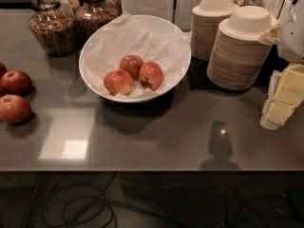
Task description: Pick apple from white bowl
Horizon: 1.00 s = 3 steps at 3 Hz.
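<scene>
Evidently crumpled paper (114, 42) keeps the apple (151, 75) settled in the white bowl (84, 68); the gripper (285, 96) hangs far right, well apart, fully open.

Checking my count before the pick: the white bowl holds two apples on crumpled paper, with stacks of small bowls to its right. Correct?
No. The camera view shows three apples in the white bowl, not two; the reddest apple is rightmost. The paper and stacks of small bowls are as stated. The gripper is at the right edge, away from the bowl.
</scene>
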Each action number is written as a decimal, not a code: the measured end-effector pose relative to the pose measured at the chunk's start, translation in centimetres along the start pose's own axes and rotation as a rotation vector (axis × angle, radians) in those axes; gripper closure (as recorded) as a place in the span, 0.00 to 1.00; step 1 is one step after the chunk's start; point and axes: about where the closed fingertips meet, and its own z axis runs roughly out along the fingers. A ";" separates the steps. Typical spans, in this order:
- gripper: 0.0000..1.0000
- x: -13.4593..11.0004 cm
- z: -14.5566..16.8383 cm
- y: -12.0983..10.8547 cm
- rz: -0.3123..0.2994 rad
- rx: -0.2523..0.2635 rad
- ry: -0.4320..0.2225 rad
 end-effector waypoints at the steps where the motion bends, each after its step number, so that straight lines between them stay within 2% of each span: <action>1: 0.00 0.0 0.0 0.0 0.000 0.000 0.000; 2: 0.00 -1.1 0.8 -0.3 -0.017 0.005 -0.020; 3: 0.00 -3.9 3.0 -1.6 -0.063 -0.008 -0.081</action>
